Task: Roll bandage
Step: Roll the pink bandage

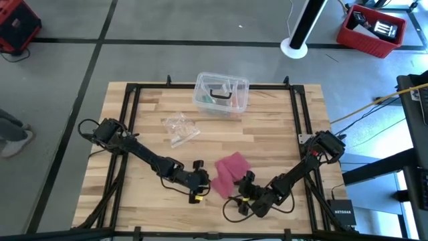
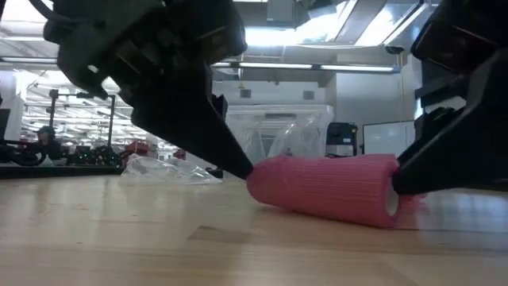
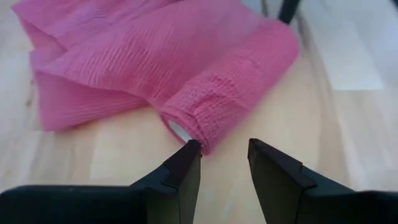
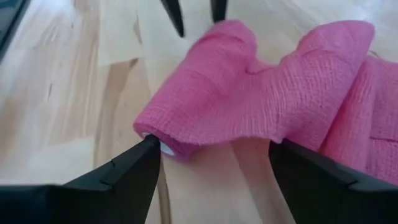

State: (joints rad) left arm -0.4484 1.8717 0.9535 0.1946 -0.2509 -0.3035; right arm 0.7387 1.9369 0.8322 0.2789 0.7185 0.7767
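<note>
The rolling looks partly done: on the wooden table (image 1: 134, 140), low in the middle of the high view, the pink bandage (image 1: 231, 173) lies with one stretch wound into a short roll around a pale core and the rest spread as loose, rumpled folds. My reading is that the next move calls for both arms to turn the roll over the slack strip while keeping the layers square. The right gripper (image 4: 214, 158), at lower right of centre, stands wide open at one end of the roll, one finger touching its rim, holding nothing. The left gripper (image 3: 224, 163), lower centre, is partly open at the opposite end, one fingertip touching the rim, gripping nothing.
</note>
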